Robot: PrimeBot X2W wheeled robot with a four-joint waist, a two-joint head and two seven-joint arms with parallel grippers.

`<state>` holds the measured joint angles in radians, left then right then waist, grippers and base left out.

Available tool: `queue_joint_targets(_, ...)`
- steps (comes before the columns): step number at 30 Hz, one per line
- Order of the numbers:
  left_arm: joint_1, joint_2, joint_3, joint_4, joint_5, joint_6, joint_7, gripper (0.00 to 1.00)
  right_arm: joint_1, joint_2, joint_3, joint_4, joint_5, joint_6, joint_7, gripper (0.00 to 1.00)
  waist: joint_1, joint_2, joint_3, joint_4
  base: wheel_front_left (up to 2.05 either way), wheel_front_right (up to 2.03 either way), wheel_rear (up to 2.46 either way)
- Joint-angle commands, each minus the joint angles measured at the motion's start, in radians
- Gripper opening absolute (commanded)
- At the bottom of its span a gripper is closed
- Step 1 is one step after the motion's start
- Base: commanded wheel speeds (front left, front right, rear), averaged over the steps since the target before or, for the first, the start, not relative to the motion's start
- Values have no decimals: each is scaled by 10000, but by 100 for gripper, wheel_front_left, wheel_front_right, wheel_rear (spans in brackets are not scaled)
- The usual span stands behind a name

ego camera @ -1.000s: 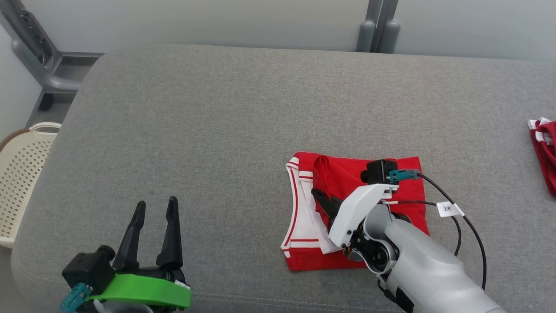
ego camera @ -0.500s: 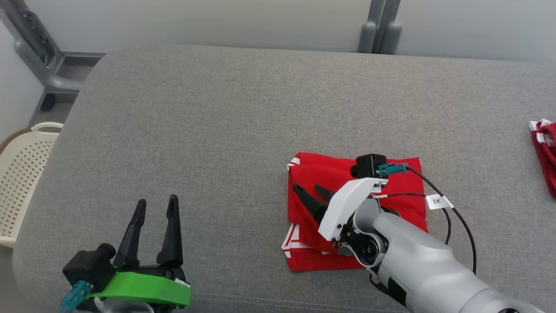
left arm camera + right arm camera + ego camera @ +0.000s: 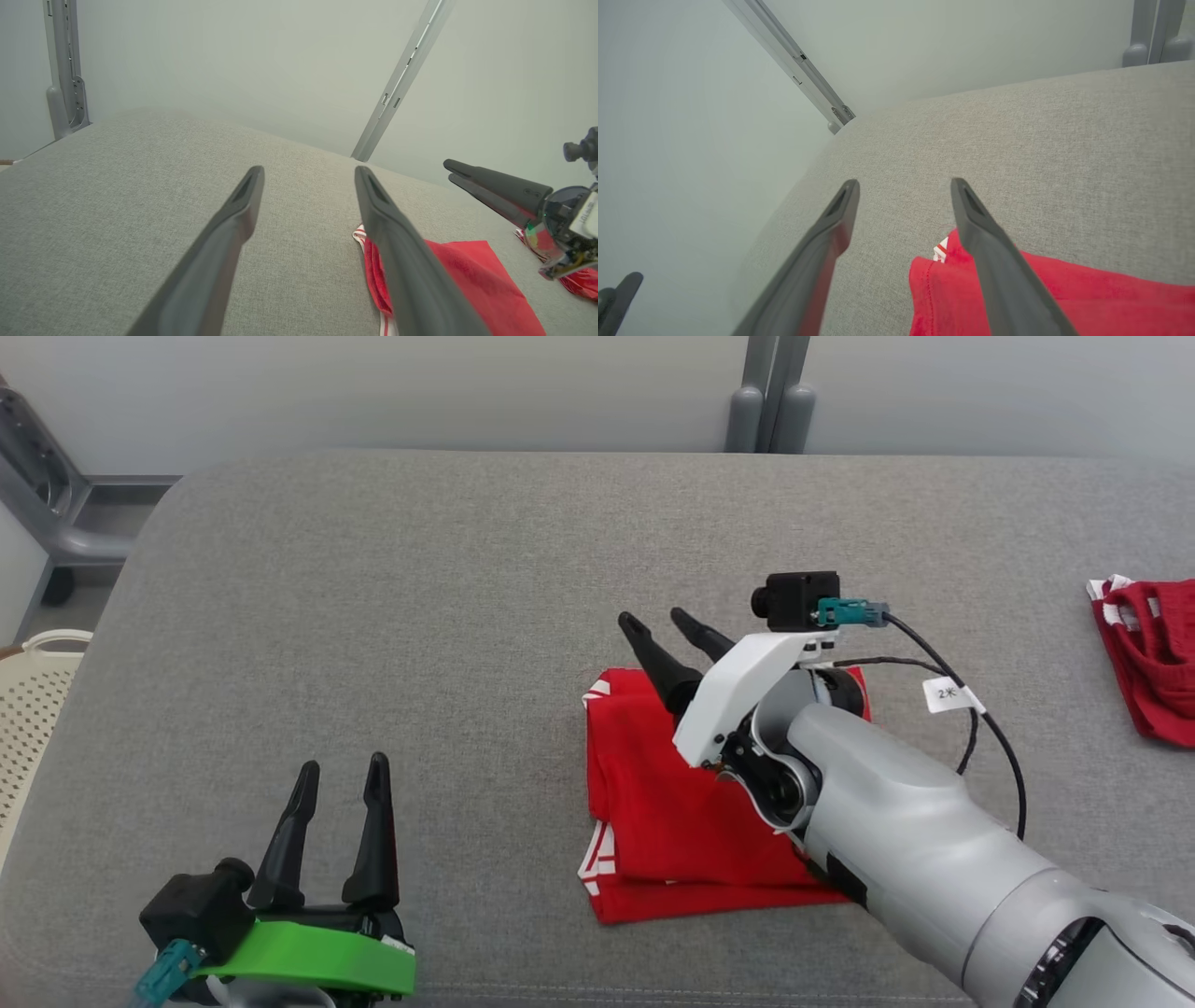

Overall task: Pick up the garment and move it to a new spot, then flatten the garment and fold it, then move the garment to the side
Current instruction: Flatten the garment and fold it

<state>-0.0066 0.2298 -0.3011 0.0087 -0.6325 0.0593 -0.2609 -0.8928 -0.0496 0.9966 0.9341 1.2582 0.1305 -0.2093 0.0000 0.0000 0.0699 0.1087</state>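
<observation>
garment [image 3: 672, 821] on the cushion [image 3: 420, 616], basket [image 3: 37, 681] off its left.

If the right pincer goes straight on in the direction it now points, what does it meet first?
The way looks free. The open right pincer points past the red garment, over bare grey cushion. If it slopes downward, it would meet the cushion first; depth is unclear.

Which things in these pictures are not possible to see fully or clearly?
Folded red garment: head view, right side hidden under the right arm.
Second red garment: cut off by the head view's right edge.
Basket: cut off by its left edge.
Cable tag: writing too small to read.
</observation>
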Motion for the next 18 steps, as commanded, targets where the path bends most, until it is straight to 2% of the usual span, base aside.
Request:
queue_joint_targets(1,92,10,-43,-26,62,51,9,100,-65,-171,19,151,-217,3,-162,100,0,0,-27,-108,0,0,0)
queue_joint_targets(6,150,-9,-158,-63,101,67,75,100,321,-1135,-105,129,-503,3,-336,100,0,0,-69,-329,0,0,0)
queue_joint_targets(7,150,-9,-158,-63,101,67,75,100,321,-1135,-105,129,-503,3,-336,100,0,0,-69,-329,0,0,0)
queue_joint_targets(8,160,-10,-179,-71,111,82,79,100,421,-1389,-91,52,-536,3,-341,100,0,0,-68,-382,0,0,0)
queue_joint_targets(9,140,-17,-220,-91,113,106,98,100,605,-1908,-65,-161,-584,3,-273,100,0,0,-50,-474,0,0,0)
queue_joint_targets(12,127,20,-258,-142,154,132,114,100,913,-2704,-15,-585,-594,3,-71,100,0,0,13,-616,0,0,0)
queue_joint_targets(18,52,145,-235,-214,206,210,141,100,1436,-3921,142,-1383,-620,3,651,100,0,0,172,-824,0,0,0)
